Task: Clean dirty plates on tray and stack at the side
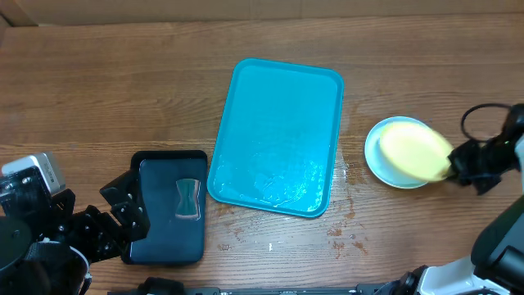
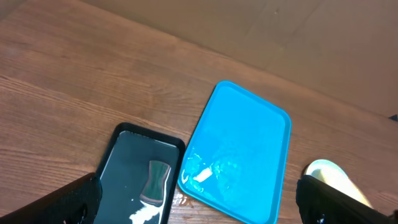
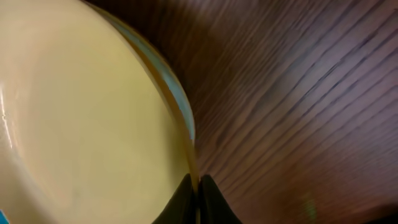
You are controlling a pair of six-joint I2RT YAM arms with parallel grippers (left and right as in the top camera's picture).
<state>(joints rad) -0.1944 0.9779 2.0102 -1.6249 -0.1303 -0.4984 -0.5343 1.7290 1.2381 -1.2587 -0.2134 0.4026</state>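
Observation:
The turquoise tray (image 1: 278, 135) lies in the middle of the table with nothing on it but wet smears; it also shows in the left wrist view (image 2: 245, 149). To its right, my right gripper (image 1: 455, 166) is shut on the rim of a yellow-green plate (image 1: 416, 153), tilted over a light blue rimmed plate (image 1: 378, 156) on the table. The right wrist view shows the fingers (image 3: 198, 190) pinching the yellow plate's edge (image 3: 81, 112). My left gripper (image 2: 199, 205) is open and empty, above the black tray.
A small black tray (image 1: 170, 206) with a grey sponge-like pad (image 1: 189, 198) sits left of the turquoise tray; it also shows in the left wrist view (image 2: 124, 168). Wet spots mark the wood near the tray's front edge (image 1: 340, 233).

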